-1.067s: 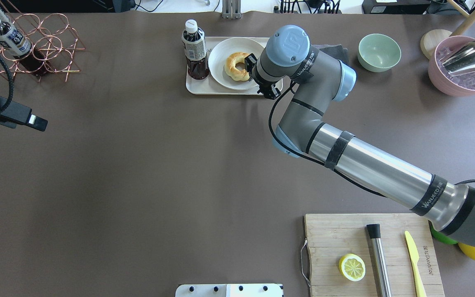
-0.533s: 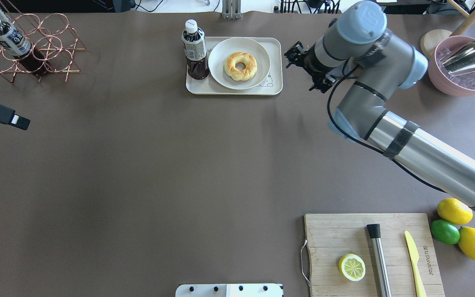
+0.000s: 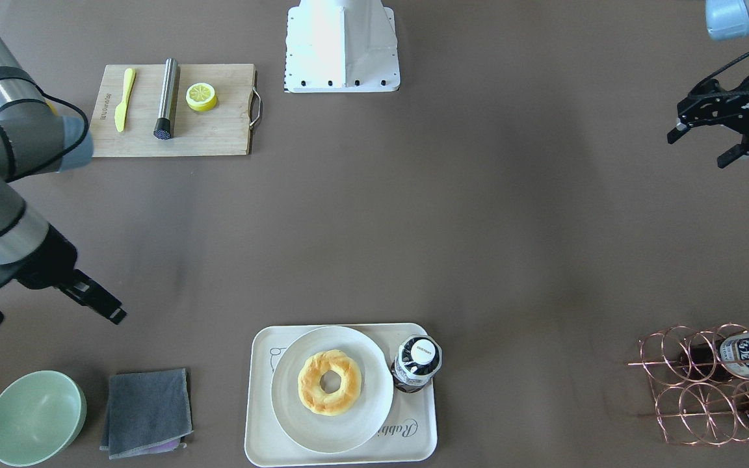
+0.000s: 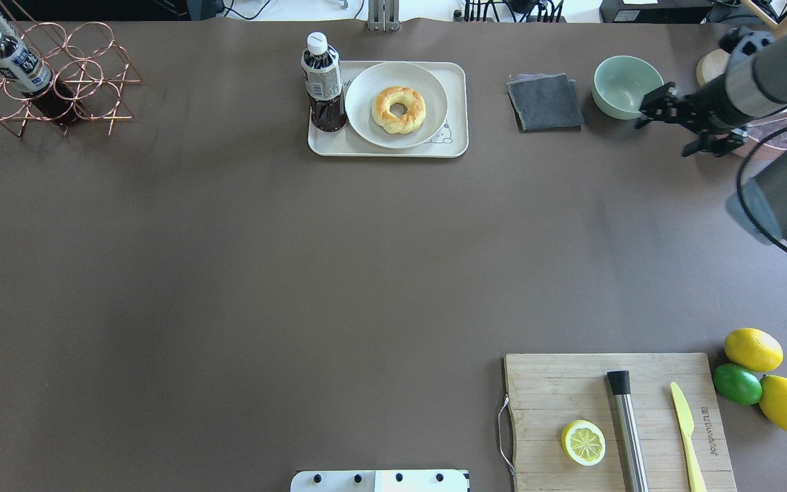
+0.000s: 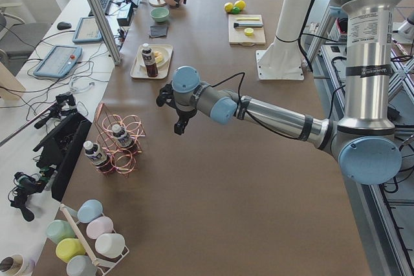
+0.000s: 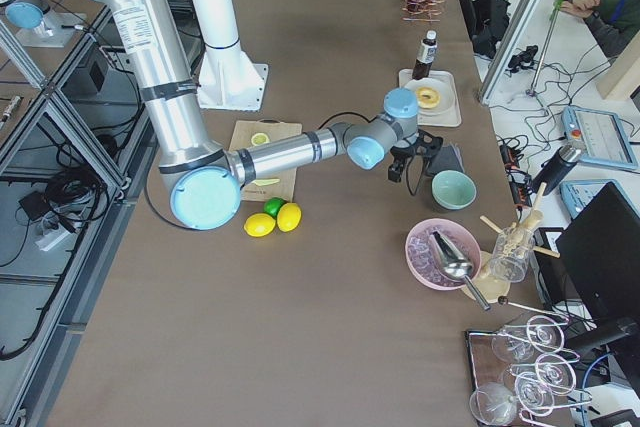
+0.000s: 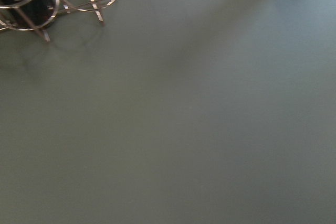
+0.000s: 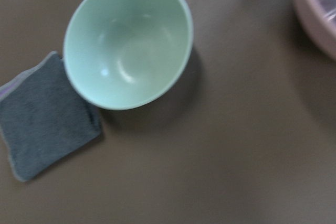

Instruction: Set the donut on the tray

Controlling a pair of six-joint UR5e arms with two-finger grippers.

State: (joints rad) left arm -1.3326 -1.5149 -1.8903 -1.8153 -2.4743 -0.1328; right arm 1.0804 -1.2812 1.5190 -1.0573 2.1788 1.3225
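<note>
The donut (image 4: 399, 109) lies on a round off-white plate (image 4: 427, 89) that sits on the cream tray (image 4: 455, 147); it also shows in the front-facing view (image 3: 329, 381) on the tray (image 3: 264, 442). My right gripper (image 4: 661, 130) is open and empty, well right of the tray, beside a green bowl; it also shows in the front-facing view (image 3: 49, 318). My left gripper (image 3: 697, 151) is open and empty above bare table on the rack's side, far from the tray, and outside the overhead view.
A dark drink bottle (image 4: 322, 85) stands on the tray's left end. A grey cloth (image 4: 544, 102), a green bowl (image 4: 628, 87) and a pink bowl of ice (image 6: 442, 252) lie right of the tray. A copper bottle rack (image 4: 52, 75) stands far left, a cutting board (image 4: 571, 389) near right.
My right gripper has let the donut go onto the plate and swung right, past the cloth to the green bowl. My left gripper has slid out of the overhead view's left edge.
</note>
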